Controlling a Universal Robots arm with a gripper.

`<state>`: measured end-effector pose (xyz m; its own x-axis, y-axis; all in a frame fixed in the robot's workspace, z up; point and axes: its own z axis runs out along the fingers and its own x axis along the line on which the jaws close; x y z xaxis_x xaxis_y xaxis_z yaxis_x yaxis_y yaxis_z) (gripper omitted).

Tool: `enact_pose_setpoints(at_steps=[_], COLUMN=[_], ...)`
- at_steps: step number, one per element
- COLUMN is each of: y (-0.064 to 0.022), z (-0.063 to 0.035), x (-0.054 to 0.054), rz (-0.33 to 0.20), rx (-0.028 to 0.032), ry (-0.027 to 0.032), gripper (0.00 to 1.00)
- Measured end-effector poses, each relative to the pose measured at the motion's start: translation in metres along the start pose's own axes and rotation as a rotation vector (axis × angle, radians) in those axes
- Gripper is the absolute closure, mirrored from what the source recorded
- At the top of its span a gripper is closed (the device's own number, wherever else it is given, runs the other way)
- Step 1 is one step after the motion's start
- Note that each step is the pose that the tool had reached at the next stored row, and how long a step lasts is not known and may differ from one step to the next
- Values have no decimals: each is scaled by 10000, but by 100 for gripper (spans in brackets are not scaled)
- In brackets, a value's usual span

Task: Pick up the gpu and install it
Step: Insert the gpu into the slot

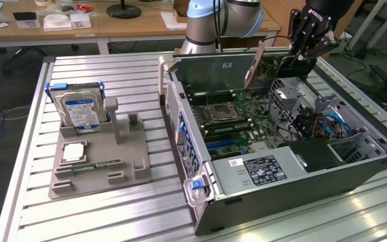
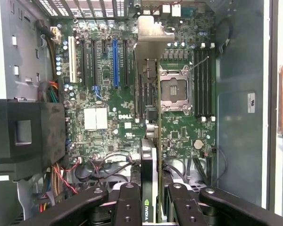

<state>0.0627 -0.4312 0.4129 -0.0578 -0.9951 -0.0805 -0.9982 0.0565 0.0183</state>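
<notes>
Exterior view: a slatted aluminium bench (image 1: 113, 70) carries a grey holder tray (image 1: 96, 171) toward its edge on the exterior view's left. An open computer case (image 1: 301, 171) lies on its side toward the edge on the exterior view's right. In the tray a blue-labelled hard drive (image 1: 79, 111) stands upright at the far end, and a green memory stick (image 1: 99, 165) lies flat nearer the front. Inside the case the motherboard (image 1: 241, 116) faces up, with its CPU socket (image 1: 221, 110) bare and a power supply (image 1: 257, 169) at the near end. The arm (image 1: 220, 15) reaches in from beyond the bench's far edge. Its jaws are clamped on the gpu (image 1: 255, 65), which hangs on edge above the far end of the case, black-shrouded component side showing, clear of the board.

Wrist view: the camera looks straight down into the case. The gpu (image 2: 148, 174) runs edge-on away from the jaws, which grip it on both flat sides. Its metal end bracket (image 2: 151, 35) lies at the far end, toward the case's slotted rear wall. Below it lies the motherboard (image 2: 104, 117). The card lines up between the blue slot (image 2: 115, 61) and the CPU socket (image 2: 176, 92), just beside the socket. A black drive cage (image 2: 23, 136) sits at one side of the board.
</notes>
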Motion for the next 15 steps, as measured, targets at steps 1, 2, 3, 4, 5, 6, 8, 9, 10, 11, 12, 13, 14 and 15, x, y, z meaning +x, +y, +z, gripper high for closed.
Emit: enact_pose_setpoints(at_steps=[1, 2, 3, 4, 5, 6, 8, 9, 10, 11, 12, 13, 14, 15], y=[2, 2, 2, 2, 2, 2, 2, 3, 5, 10, 17, 26, 34, 37], z=[1, 1, 1, 2, 2, 2, 2, 3, 7, 11, 16, 22, 26, 27], x=[0, 0, 0, 1, 0, 0, 0, 0, 1, 1, 3, 4, 5, 5], rz=[0, -1, -1, -1, -1, -1, -1, -1, 0, 2, 1, 0, 0, 0], rx=[0, -1, 0, -1, 0, 0, 0, 0, 0, 0, 0, 0, 0, 0], ry=[0, 0, 0, 0, 0, -1, -1, -1, -3, -3, -1, -3, -3, -2], gripper=[74, 74, 74, 74, 74, 74, 74, 74, 74, 74, 74, 74, 74, 74])
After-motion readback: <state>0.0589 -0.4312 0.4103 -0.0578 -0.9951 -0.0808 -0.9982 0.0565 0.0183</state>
